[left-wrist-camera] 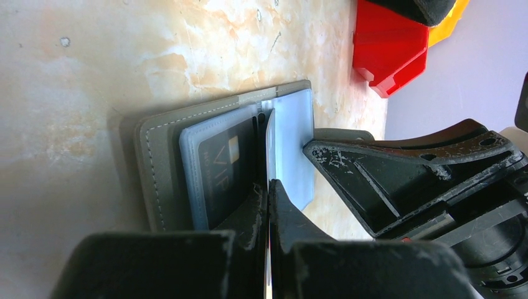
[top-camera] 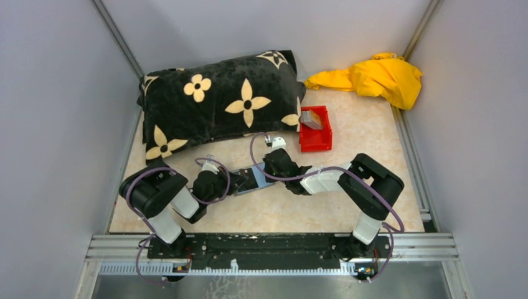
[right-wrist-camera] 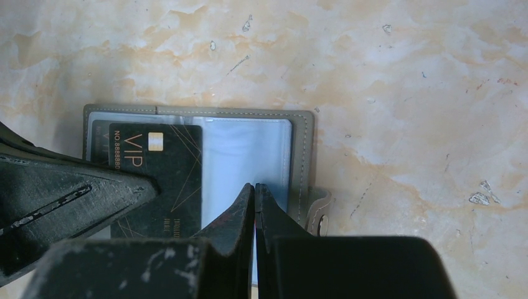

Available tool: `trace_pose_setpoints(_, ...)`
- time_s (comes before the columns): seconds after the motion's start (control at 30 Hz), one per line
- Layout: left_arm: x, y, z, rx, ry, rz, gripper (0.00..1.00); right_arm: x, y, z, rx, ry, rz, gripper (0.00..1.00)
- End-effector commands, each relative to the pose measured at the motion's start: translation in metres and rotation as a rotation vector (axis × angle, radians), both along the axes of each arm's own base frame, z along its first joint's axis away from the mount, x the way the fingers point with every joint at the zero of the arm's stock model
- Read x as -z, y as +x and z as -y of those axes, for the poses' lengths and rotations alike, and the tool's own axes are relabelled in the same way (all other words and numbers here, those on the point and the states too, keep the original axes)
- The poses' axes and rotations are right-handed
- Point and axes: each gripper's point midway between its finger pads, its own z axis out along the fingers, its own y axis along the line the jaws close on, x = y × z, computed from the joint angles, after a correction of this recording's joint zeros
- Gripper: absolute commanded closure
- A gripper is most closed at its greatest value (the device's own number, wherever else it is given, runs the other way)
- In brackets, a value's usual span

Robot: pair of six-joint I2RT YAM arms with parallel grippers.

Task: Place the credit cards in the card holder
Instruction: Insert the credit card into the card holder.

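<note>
Card holder (right-wrist-camera: 304,149), opened flat on table (right-wrist-camera: 405,93), centre of top view, black VIP card (right-wrist-camera: 159,174) across its left page. Left gripper (left-wrist-camera: 269,185) jaws pinched together at the fold; right gripper (right-wrist-camera: 255,188) jaws pinched together, empty, tips over the clear right sleeve.

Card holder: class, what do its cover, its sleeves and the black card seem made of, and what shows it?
Cover: likely faux leather, matte grey, stitched edge. Sleeves: soft clear plastic, glossy, see-through. Card: probably rigid plastic, matte black, gold print.
</note>
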Motion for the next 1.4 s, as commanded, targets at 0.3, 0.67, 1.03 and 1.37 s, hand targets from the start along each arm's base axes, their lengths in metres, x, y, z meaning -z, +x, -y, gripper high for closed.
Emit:
trace_pose_setpoints(0.3, 0.025, -0.003, -0.001, 0.010, 0.040, -0.053, 1.00, 0.023, -0.009, 0.014, -0.002, -0.067, -0.056, 1.00)
trace_pose_setpoints(0.67, 0.030, -0.010, 0.009, 0.052, 0.056, -0.060, 1.00, 0.023, -0.008, 0.013, -0.004, -0.071, -0.059, 1.00)
trace_pose_setpoints(1.03, 0.032, -0.006, 0.005, 0.035, 0.109, -0.042, 1.00, 0.022, -0.009, 0.019, 0.003, -0.092, -0.056, 1.00)
trace_pose_setpoints(1.37, 0.035, -0.007, 0.014, 0.051, 0.131, -0.020, 1.00, 0.026, -0.009, 0.026, 0.023, -0.124, -0.073, 1.00)
